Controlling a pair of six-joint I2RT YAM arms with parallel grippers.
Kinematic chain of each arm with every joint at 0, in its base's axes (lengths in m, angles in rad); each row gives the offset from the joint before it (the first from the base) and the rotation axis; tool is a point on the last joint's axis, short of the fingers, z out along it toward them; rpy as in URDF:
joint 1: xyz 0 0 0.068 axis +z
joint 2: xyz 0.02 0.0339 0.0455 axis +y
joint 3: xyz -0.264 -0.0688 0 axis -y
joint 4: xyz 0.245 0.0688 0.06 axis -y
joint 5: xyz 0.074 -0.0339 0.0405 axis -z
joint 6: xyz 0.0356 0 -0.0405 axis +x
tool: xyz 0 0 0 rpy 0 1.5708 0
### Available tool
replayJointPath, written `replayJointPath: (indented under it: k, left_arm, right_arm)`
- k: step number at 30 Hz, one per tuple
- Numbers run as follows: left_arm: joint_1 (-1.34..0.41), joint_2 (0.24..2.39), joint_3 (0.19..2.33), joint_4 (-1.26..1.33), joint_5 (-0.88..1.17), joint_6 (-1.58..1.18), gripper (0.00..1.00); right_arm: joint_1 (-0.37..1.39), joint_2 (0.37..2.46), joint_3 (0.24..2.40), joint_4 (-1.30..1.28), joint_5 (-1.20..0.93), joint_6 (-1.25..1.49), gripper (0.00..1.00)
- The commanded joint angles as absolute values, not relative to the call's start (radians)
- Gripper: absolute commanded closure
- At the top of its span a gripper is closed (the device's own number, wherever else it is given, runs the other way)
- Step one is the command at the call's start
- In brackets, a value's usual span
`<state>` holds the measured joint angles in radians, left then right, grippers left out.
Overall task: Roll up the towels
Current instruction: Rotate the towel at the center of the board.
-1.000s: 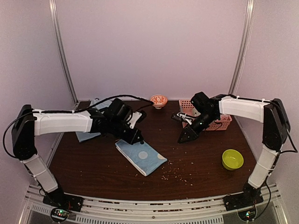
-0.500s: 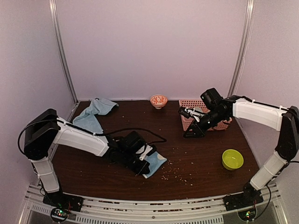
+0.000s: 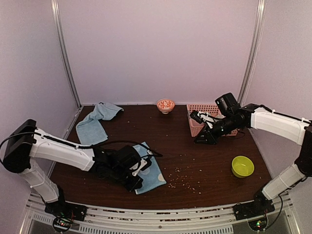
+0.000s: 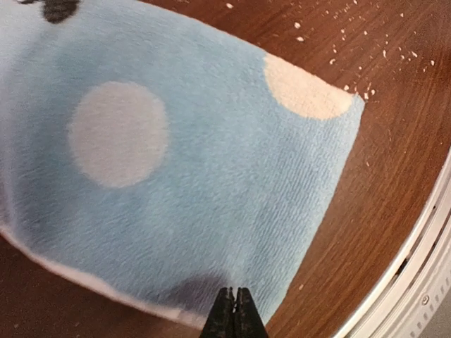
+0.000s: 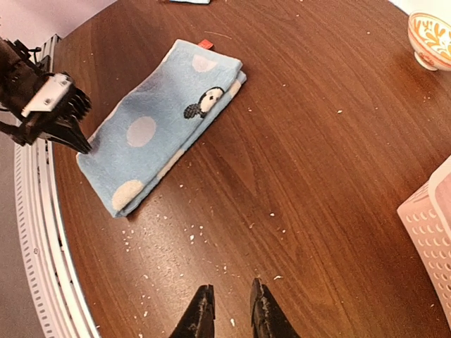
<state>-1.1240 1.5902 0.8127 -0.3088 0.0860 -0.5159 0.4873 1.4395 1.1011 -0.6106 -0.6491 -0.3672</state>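
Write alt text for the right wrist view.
A folded blue spotted towel lies flat on a crumb-dusted table, the left gripper at one long edge. The right gripper hangs open in front; a bowl and pink basket sit at right.

Fleecy matt cloth towel [image 4: 211, 176], glossy wood-grain tbl [image 5: 317, 176]

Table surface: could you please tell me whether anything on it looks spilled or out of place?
Yes. Pale crumbs lie scattered on the dark table just beside the spotted towel, like a spill. The plain blue towel lies rumpled at the far-left corner.
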Motion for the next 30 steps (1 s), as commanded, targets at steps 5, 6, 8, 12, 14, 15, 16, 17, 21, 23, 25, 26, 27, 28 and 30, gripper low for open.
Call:
replayJointPath:
  k: [5,6,8,12,14,15,16,17,21,23,25,26,27,28,30]
  left_arm:
    - [-1.07,1.397,0.969,-0.451,-0.179,-0.568,0.61]
    - [-1.026,1.403,0.981,-0.458,-0.154,-0.579,0.63]
    - [-0.941,1.434,1.001,-0.463,-0.125,-0.59,0.74]
    - [-0.841,1.529,1.032,-0.422,-0.112,-0.555,1.0]
    - [-0.824,1.596,1.057,-0.387,-0.094,-0.526,1.0]
    - [-0.823,1.629,1.074,-0.374,-0.087,-0.509,1.0]
    - [-0.823,1.662,1.093,-0.366,-0.084,-0.496,1.0]
    - [-0.823,1.698,1.119,-0.364,-0.082,-0.486,1.0]
    - [-0.822,1.842,1.19,-0.348,-0.074,-0.462,1.0]
    - [-0.822,1.902,1.228,-0.333,-0.053,-0.452,1.0]
    - [-0.822,1.95,1.264,-0.317,-0.03,-0.447,1.0]
    - [-0.822,1.969,1.28,-0.31,-0.018,-0.441,1.0]
    - [-0.822,1.987,1.298,-0.304,-0.01,-0.434,1.0]
    - [-0.822,2.005,1.312,-0.299,-0.008,-0.424,1.0]
    - [-0.822,2.034,1.342,-0.29,-0.004,-0.402,1.0]
  right_arm:
    - [0.486,1.422,1.146,-0.466,-0.504,-0.321,0.81]
    - [0.485,1.42,1.165,-0.454,-0.47,-0.306,0.81]
    - [0.48,1.412,1.184,-0.387,-0.403,-0.261,0.75]
    - [0.456,1.441,1.177,-0.322,-0.344,-0.174,0.0]
    - [0.447,1.457,1.163,-0.34,-0.411,-0.202,0.0]
    - [0.446,1.456,1.15,-0.333,-0.418,-0.206,0.0]
    - [0.445,1.446,1.125,-0.319,-0.422,-0.208,0.0]
    - [0.445,1.435,1.108,-0.305,-0.431,-0.213,0.0]
    - [0.445,1.414,1.084,-0.284,-0.444,-0.223,0.08]
    - [0.444,1.42,1.081,-0.291,-0.437,-0.233,0.11]
    - [0.443,1.43,1.073,-0.288,-0.436,-0.242,0.12]
    - [0.445,1.437,1.072,-0.288,-0.44,-0.247,0.12]
    - [0.445,1.447,1.071,-0.291,-0.446,-0.255,0.13]
    - [0.444,1.454,1.073,-0.298,-0.453,-0.261,0.13]
    - [0.445,1.466,1.083,-0.307,-0.461,-0.264,0.15]
